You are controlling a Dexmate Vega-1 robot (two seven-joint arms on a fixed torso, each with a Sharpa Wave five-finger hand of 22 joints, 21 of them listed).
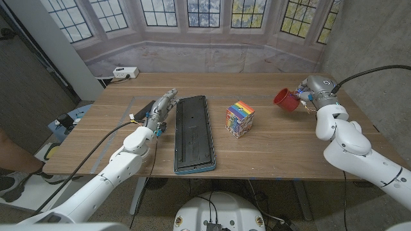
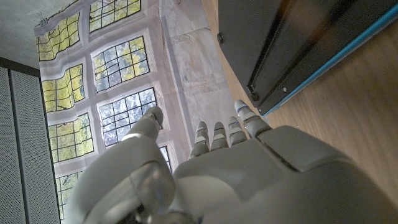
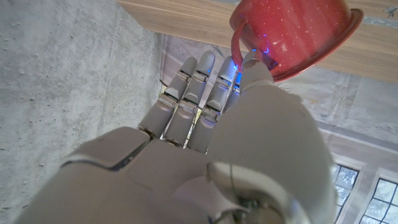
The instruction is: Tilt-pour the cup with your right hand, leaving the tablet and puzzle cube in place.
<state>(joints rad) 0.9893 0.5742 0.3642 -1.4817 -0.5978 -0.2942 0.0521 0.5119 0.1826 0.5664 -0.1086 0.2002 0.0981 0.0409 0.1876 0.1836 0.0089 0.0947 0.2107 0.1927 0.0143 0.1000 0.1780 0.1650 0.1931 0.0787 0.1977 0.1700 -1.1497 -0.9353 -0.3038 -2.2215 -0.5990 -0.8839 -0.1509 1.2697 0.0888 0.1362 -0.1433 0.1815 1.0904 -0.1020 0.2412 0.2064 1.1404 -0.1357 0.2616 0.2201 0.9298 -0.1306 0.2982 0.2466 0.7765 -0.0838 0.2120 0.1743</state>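
Lying lengthwise on the wooden worktop (image 1: 270, 147), nearest of all: the dark tablet (image 1: 194, 133). Resting just left of it, fingers apart and holding nothing: the left robot hand (image 1: 160, 110). Sitting right of the tablet, well apart from it: the rainbow-striped puzzle cube (image 1: 240, 119). Further back at the worktop's right side, gripping the red cup (image 1: 285, 99) by its handle: the right robot hand (image 1: 309, 90). Tipping leftward, raised off the wood, rim facing the cube.

Wooden table (image 1: 270, 147); black tablet (image 1: 194, 132) lies flat on it; puzzle cube (image 1: 240, 119) stands just beside.
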